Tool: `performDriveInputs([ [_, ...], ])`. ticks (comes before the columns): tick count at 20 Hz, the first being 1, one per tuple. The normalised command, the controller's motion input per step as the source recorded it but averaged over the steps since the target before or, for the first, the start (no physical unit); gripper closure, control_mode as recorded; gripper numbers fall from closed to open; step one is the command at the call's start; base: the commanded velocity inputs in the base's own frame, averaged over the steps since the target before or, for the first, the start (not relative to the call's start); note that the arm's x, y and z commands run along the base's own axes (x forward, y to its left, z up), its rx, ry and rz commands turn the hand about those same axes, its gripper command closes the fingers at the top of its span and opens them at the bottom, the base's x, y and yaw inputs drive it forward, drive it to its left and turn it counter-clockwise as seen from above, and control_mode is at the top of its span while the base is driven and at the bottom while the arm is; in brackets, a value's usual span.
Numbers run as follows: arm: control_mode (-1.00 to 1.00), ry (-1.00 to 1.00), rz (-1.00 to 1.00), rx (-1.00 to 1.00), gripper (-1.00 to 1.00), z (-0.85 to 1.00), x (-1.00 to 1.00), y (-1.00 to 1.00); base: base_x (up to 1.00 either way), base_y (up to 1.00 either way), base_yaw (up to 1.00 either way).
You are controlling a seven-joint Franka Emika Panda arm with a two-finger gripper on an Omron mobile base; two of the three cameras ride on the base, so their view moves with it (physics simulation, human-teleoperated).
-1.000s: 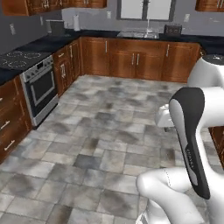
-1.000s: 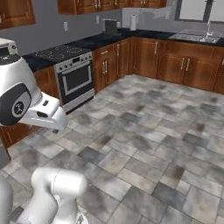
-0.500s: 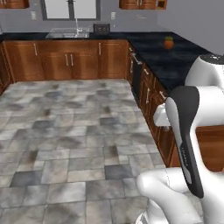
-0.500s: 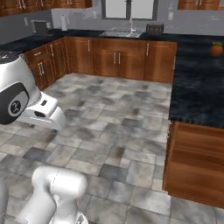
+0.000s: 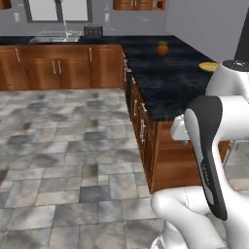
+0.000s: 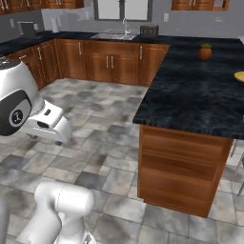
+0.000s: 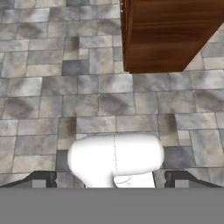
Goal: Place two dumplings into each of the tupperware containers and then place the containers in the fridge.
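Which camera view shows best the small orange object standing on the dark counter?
The right base view shows the orange object best: it stands far back on the black counter, clear against the dark top. The left base view shows it too, but smaller. The hand view looks down at the floor and the wooden cabinet end.

My arm is folded up close over the base, hand aimed down toward the floor, and the gripper shows its two dark fingertips set wide apart at the bottom of the hand view, holding nothing.
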Motion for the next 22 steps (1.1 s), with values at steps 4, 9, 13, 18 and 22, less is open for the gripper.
performDriveInputs([
  [4,1.0,0.0,0.0,0.0,-1.0,0.0,0.0,0.0,0.0,-1.0,0.0],
  [9,1.0,0.0,0.0,0.0,-1.0,0.0,0.0,0.0,0.0,-1.0,0.0],
  [13,1.0,0.0,0.0,0.0,-1.0,0.0,0.0,0.0,0.03,-1.0,0.0],
  [18,1.0,0.0,0.0,0.0,-1.0,0.0,0.0,0.0,0.06,-1.0,0.0],
  [22,1.0,0.0,0.0,0.0,-1.0,0.0,0.0,0.0,0.05,-1.0,0.04],
])
